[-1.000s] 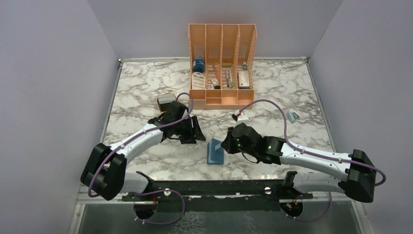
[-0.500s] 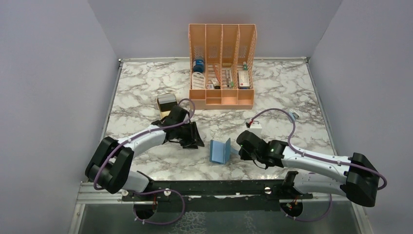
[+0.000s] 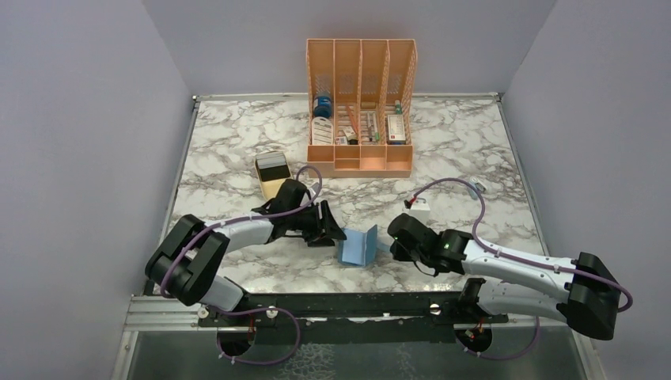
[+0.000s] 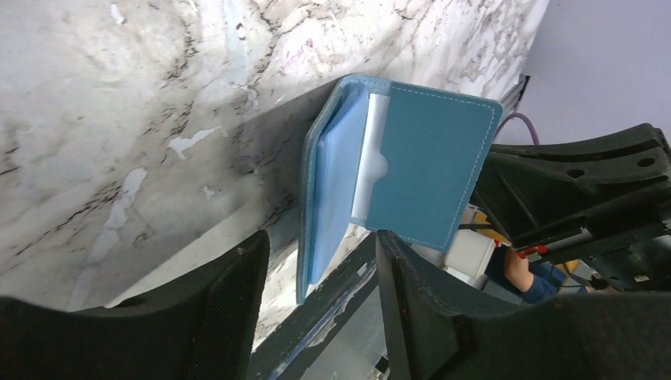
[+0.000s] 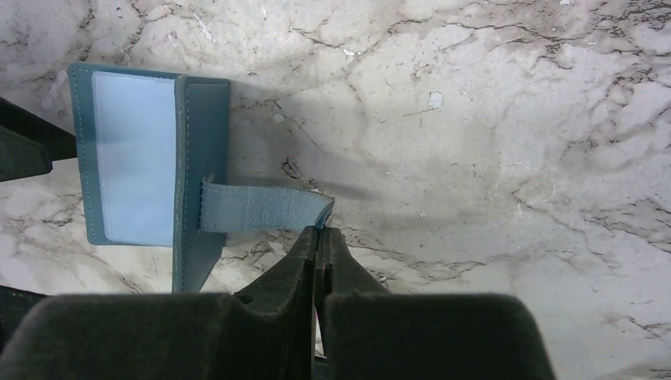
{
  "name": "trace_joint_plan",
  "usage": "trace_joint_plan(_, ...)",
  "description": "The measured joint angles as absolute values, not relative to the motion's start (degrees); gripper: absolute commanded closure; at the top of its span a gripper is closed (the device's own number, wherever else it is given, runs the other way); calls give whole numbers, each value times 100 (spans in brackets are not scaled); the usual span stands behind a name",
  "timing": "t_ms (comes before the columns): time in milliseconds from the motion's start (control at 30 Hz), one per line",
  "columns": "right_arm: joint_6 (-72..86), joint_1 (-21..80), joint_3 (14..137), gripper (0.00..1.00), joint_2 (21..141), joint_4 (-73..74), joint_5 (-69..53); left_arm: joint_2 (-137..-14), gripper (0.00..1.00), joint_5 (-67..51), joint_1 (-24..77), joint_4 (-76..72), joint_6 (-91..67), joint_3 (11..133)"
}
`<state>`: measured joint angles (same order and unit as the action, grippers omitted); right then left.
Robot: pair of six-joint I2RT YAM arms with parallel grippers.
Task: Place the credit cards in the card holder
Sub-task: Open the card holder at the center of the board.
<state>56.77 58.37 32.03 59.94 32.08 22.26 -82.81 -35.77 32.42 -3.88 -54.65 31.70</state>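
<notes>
The teal-blue card holder (image 3: 358, 245) stands open in a V on the marble table, lighter blue inside (image 5: 134, 158). My right gripper (image 3: 389, 244) is shut on the end of its snap tab (image 5: 261, 207), fingertips pressed together (image 5: 319, 233). My left gripper (image 3: 332, 233) is open just left of the holder; the lower corner of the light-blue flap (image 4: 328, 190) hangs between its fingers (image 4: 320, 245), and I cannot tell if it touches them. A pale sheet (image 4: 369, 170) shows in the holder's pocket. A dark card face lies on the beige tray (image 3: 271, 170) behind my left arm.
The orange slotted organiser (image 3: 361, 103) with bottles and boxes stands at the back centre. A small white box (image 3: 420, 204) lies behind my right gripper, and a small teal object (image 3: 477, 188) sits at the far right. The table's near edge and black rail run just below the holder.
My right gripper drew back to the right with the tab, and the holder still stands open. My left gripper moved right and nearer, up to the holder's flap.
</notes>
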Motion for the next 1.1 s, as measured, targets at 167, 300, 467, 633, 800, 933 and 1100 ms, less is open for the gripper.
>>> trace_joint_plan(167, 5677, 5837, 3162, 99, 5994, 3183, 2226, -8554, 50, -3688, 3319, -985, -5675, 3063)
trace_joint_plan(300, 5680, 5837, 3048, 99, 5994, 3168, 2224, -8796, 62, -3701, 3389, -1181, -5723, 3063)
trace_joint_plan(467, 5680, 5837, 2989, 99, 5994, 3168, 2224, -8884, 89, -3710, 3463, -1278, -5739, 3063)
trace_joint_plan(633, 5673, 5837, 2991, 85, 5994, 3146, 2217, -8825, 100, -3723, 3463, -1345, -5776, 3070)
trace_joint_plan(800, 5553, 5837, 3234, 66, 6010, 3240, 2082, -8514, 100, -3680, 3463, -1210, -5800, 3070)
trace_joint_plan(933, 5443, 5837, 3782, 63, 6108, 3251, 1839, -8001, 100, -3430, 3463, -777, -5706, 3089)
trace_joint_plan(1100, 5310, 5837, 4250, 63, 6184, 3109, 1441, -7564, 100, -2934, 3474, 80, -5400, 3404)
